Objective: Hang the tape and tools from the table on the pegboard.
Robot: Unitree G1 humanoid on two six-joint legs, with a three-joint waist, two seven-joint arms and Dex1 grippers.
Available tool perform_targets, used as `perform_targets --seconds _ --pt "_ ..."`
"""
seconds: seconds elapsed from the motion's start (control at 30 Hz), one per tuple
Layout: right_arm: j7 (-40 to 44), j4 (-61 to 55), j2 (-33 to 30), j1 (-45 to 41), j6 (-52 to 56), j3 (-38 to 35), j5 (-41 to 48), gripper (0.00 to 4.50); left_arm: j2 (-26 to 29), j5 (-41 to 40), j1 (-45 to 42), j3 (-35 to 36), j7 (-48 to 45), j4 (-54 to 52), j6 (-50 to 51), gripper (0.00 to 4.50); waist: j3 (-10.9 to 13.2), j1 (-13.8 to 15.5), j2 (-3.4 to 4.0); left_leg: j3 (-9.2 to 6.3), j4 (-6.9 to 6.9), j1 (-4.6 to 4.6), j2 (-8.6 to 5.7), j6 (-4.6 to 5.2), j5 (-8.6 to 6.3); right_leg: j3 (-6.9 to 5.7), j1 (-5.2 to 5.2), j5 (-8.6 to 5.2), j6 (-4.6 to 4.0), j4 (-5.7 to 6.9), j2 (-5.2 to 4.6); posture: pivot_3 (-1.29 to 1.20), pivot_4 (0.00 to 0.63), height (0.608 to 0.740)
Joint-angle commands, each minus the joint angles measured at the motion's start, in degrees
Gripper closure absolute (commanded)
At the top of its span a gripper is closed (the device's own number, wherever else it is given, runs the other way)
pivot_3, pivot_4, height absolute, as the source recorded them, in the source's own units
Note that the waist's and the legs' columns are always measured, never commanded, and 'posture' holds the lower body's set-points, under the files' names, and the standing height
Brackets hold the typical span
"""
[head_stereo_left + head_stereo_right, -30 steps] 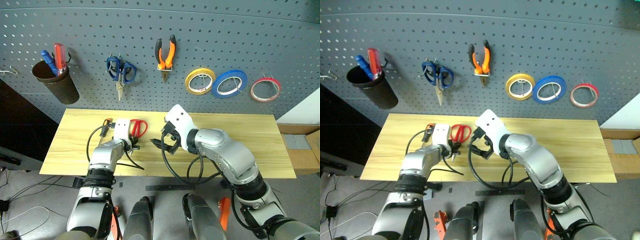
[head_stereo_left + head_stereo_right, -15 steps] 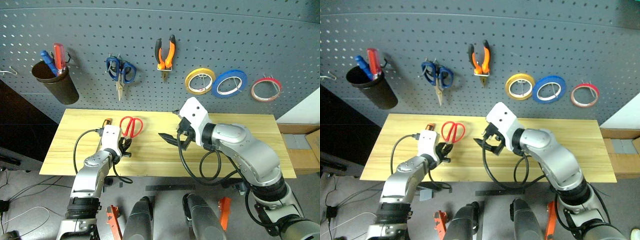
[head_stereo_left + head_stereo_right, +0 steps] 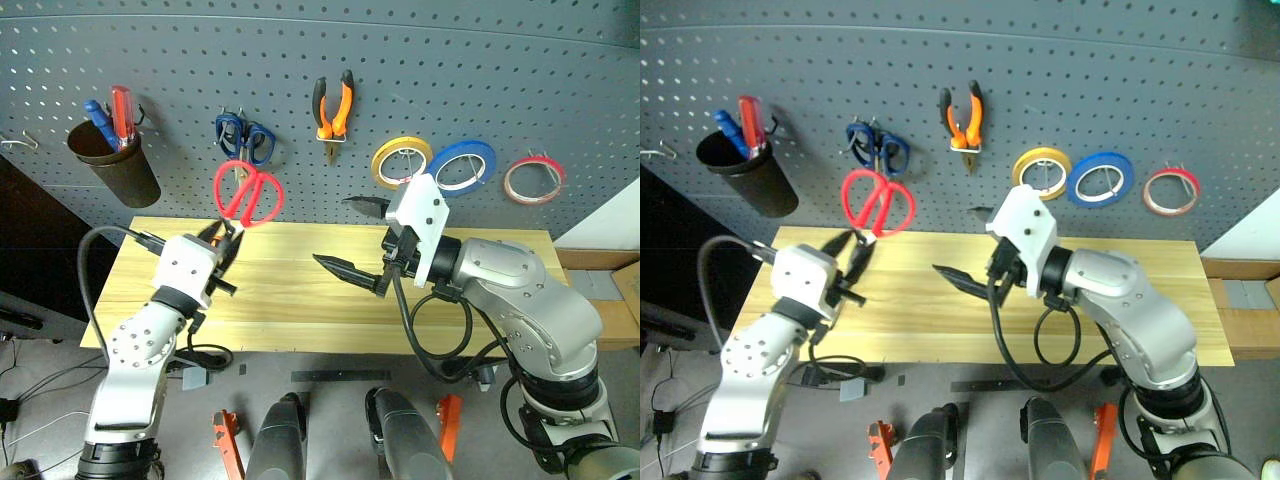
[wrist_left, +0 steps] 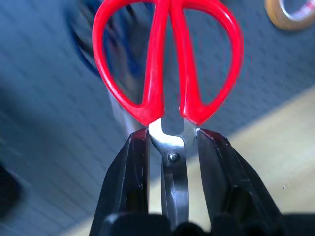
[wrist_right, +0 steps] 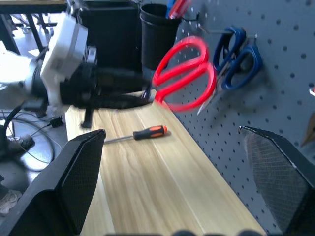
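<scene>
The left gripper (image 4: 172, 147) is clamping the red-handled scissors (image 3: 247, 194) by the blades, handles rising above it. The right gripper (image 3: 352, 238) is hanging wide open, empty, alongside.

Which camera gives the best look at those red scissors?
The left wrist view: the red-handled scissors loom large, blades pinched between the left gripper fingers. The eye views show them small and raised; the right wrist view shows them blurred.

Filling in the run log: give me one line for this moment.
left gripper: shut on red scissors, raised near pegboard | right gripper: open, empty | screwdriver: on table
</scene>
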Motion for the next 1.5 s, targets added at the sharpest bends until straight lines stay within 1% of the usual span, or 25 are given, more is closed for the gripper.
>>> perform_targets --seconds 0.03,0.2,0.4,0.57,0.73,0.87,0.9,0.93,1.07,1.13,1.17,1.23,1.33,1.5 --pt "0.3 -0.4 -0.8 -0.4 -2.6 -0.9 0.4 0.0 1.0 0.9 -2.7 2.5 1.4 -0.7 -2.0 3.43 0.0 0.1 0.0 0.01 0.0 0.0 0.0 0.0 0.0 0.0 0.0 0.0 0.0 0.0 0.0 -0.06 0.262 0.74" --pt "0.2 0.8 -1.3 -0.7 -3.9 -0.1 0.1 0.0 1.3 1.1 -6.3 1.3 0.7 1.9 -2.7 3.43 0.0 0.1 0.0 0.01 -0.01 0.0 -0.03 0.0 0.0 -0.01 0.0 0.0 0.0 -0.01 0.02 -0.07 0.261 0.74" --pt "0.0 1.4 -1.7 -1.1 -4.4 0.7 -0.6 0.0 2.1 1.5 -11.0 -0.9 -1.6 8.6 -3.2 3.43 0.0 0.1 0.0 0.0 0.0 0.0 -0.06 0.0 0.0 -0.02 0.0 0.0 0.0 0.0 0.05 -0.08 0.267 0.74" --pt "-0.4 1.8 -1.5 -1.6 -5.0 1.1 -1.0 0.0 1.4 1.1 -14.6 -2.2 -2.8 13.9 -3.3 3.43 0.0 0.0 0.0 0.01 0.0 0.0 -0.06 0.0 0.0 -0.02 -0.01 0.0 0.0 0.0 0.06 -0.08 0.27 0.74" --pt "-1.0 1.8 -1.1 -1.5 -5.6 1.2 -0.9 0.0 1.1 0.5 -14.7 -2.4 -3.4 14.9 -4.2 1.67 0.0 0.0 0.0 0.0 -0.01 0.0 -0.02 0.0 0.0 -0.02 -0.01 0.0 0.0 0.0 0.06 -0.09 0.273 0.74" --pt "-1.3 1.7 -1.0 -1.0 -5.5 1.9 -0.8 0.0 0.8 0.6 -11.8 -3.0 -3.8 13.7 -4.1 0.24 0.0 -0.1 0.0 0.01 -0.01 0.0 -0.02 0.0 0.0 -0.01 -0.01 0.0 0.0 0.0 0.05 -0.09 0.275 0.74" --pt "-1.5 1.8 -1.0 -0.9 -5.4 2.2 -0.9 0.0 0.7 0.6 -11.0 -3.0 -3.9 13.5 -3.7 0.05 0.0 -0.2 0.0 0.02 -0.01 0.0 -0.01 0.0 0.0 0.0 -0.01 0.0 0.0 0.0 0.05 -0.09 0.275 0.74" --pt "-1.8 2.0 -1.0 -0.8 -5.2 2.5 -1.2 0.0 0.6 0.2 -10.3 -3.2 -4.4 13.4 -3.1 0.05 0.0 -0.2 0.0 0.01 -0.01 0.0 0.0 0.0 0.0 0.0 -0.01 0.0 0.0 0.0 0.05 -0.09 0.277 0.74" --pt "-8.4 5.3 3.1 -0.3 1.5 3.8 -2.5 0.0 1.9 -2.1 -8.0 -2.5 -7.1 16.8 3.3 0.05 0.0 -0.2 0.0 0.0 0.0 0.0 0.01 0.0 0.0 -0.01 -0.01 0.0 0.0 0.04 0.06 -0.08 0.287 0.74" --pt "-11.2 6.5 5.9 0.3 5.2 5.6 -2.9 0.0 3.2 -2.6 -8.2 -1.7 -7.9 20.4 8.4 0.05 0.0 -0.3 0.02 -0.02 0.02 0.01 0.0 0.0 0.01 -0.02 -0.01 0.0 0.0 0.07 0.07 -0.08 0.298 0.74" --pt "-12.7 7.5 7.3 0.6 6.4 6.9 -3.7 0.0 3.7 -2.0 -8.9 -0.7 -6.3 23.3 10.5 0.05 0.0 -0.3 0.02 -0.02 0.01 0.02 0.0 0.0 0.0 -0.02 -0.01 0.0 0.0 0.07 0.08 -0.08 0.298 0.74" --pt "-15.0 9.2 9.0 0.6 7.3 9.3 -5.6 0.0 4.2 -2.4 -10.8 1.4 -3.8 28.0 13.1 0.05 0.0 -0.5 0.01 -0.01 0.0 0.04 -0.02 0.0 0.0 -0.02 -0.02 0.0 0.0 0.07 0.13 -0.08 0.298 0.74" --pt "-16.9 10.9 11.3 0.0 9.5 11.2 -6.7 0.0 4.9 -3.5 -15.7 2.7 -3.4 35.7 17.0 0.05 0.0 -0.5 0.01 -0.03 0.0 0.01 -0.01 0.0 0.0 -0.04 -0.05 0.0 0.0 0.06 0.14 -0.07 0.292 0.74" --pt "-19.1 14.3 15.6 -3.1 11.7 12.4 -7.9 0.0 5.6 -3.7 -23.6 1.5 -5.3 47.0 21.8 0.05 0.0 -0.2 0.0 -0.09 0.03 0.01 -0.08 0.0 0.0 -0.1 -0.02 0.0 0.0 0.06 0.09 -0.08 0.297 0.74"
